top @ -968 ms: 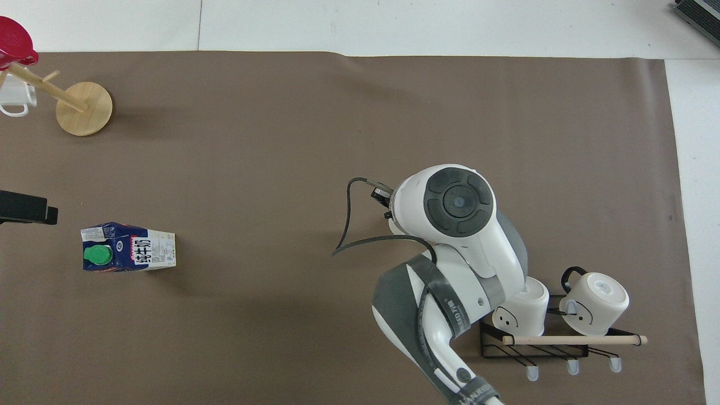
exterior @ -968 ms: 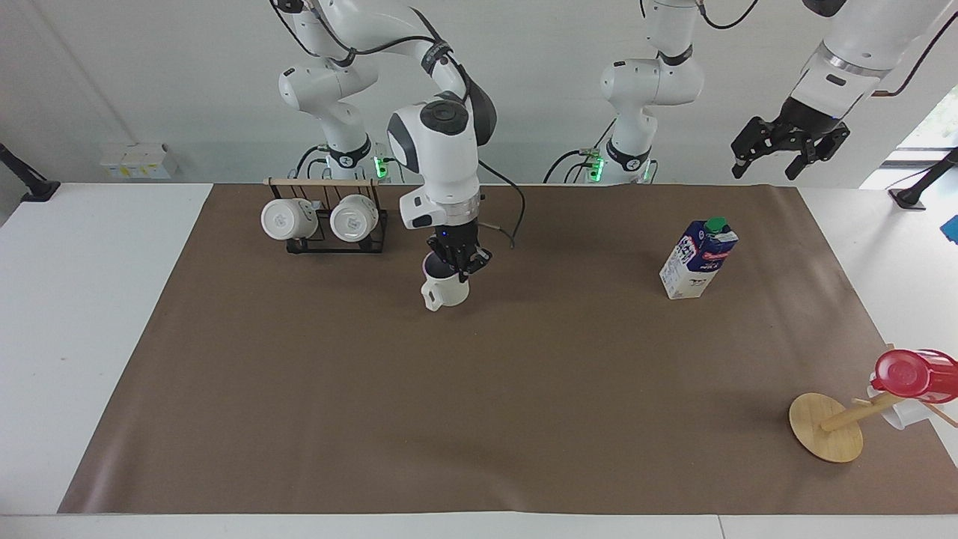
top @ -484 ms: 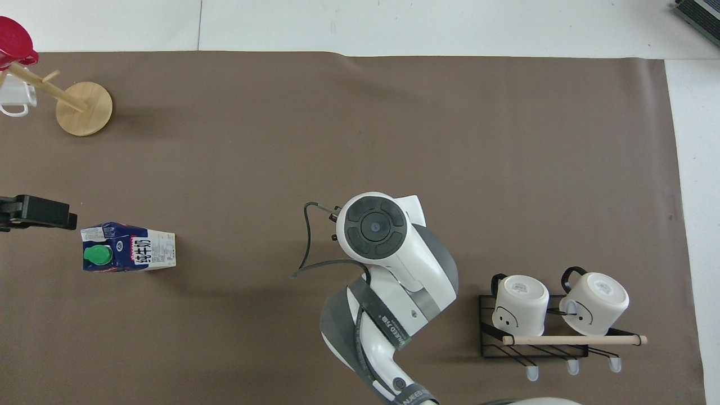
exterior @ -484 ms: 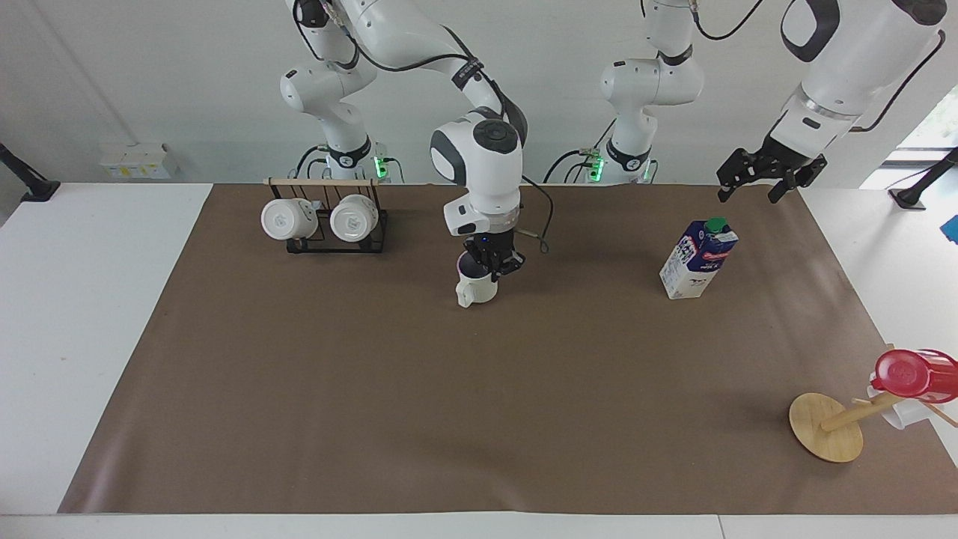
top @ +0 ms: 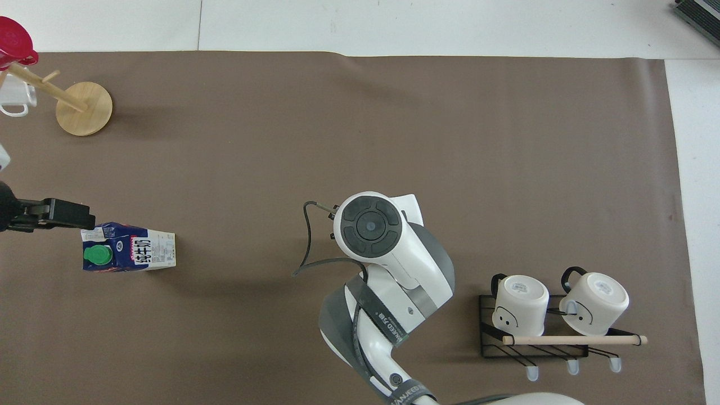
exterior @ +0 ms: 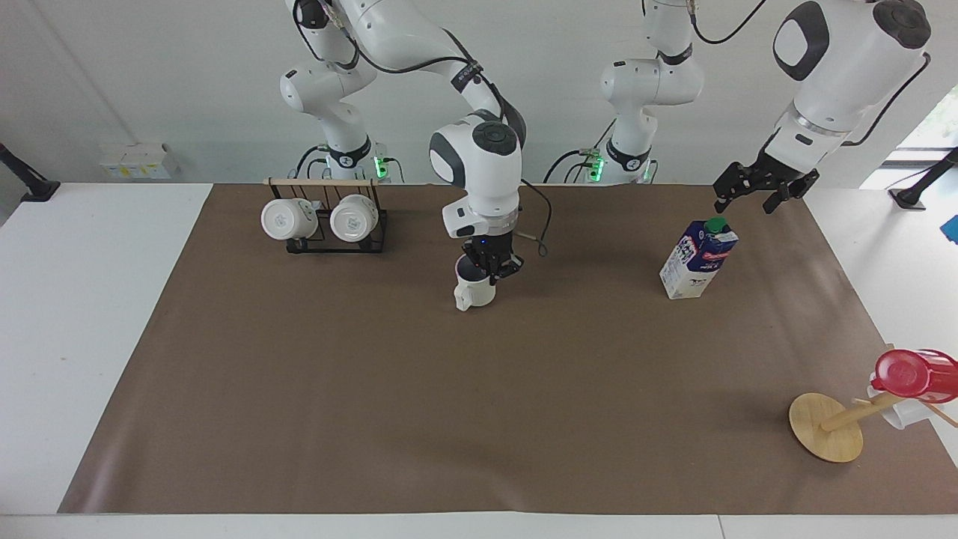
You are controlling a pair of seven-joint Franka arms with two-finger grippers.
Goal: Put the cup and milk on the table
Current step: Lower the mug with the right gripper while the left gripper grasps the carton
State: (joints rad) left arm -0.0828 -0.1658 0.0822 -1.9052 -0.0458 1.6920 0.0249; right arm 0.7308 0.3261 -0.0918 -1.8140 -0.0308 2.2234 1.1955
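Observation:
The off-white cup (exterior: 474, 292) with a grey-purple inside hangs upright from my right gripper (exterior: 490, 268), which is shut on its rim, low over the brown sheet of the table (exterior: 479, 419) near the robots' edge. I cannot tell whether the cup touches the sheet. In the overhead view the right arm hides the cup. The milk (exterior: 698, 260) stands on the sheet toward the left arm's end and also shows in the overhead view (top: 128, 255). My left gripper (exterior: 748, 199) is open and empty, just above the milk's green cap.
A black rack (exterior: 325, 238) with two white mugs stands toward the right arm's end, close to the robots. A tilted wooden mug tree (exterior: 827, 428) with a red cup (exterior: 914, 374) stands at the left arm's end, farther from the robots than the milk.
My right gripper carried the cup away from the rack toward the table's middle, then lowered it a little. My left gripper came down toward the milk's cap.

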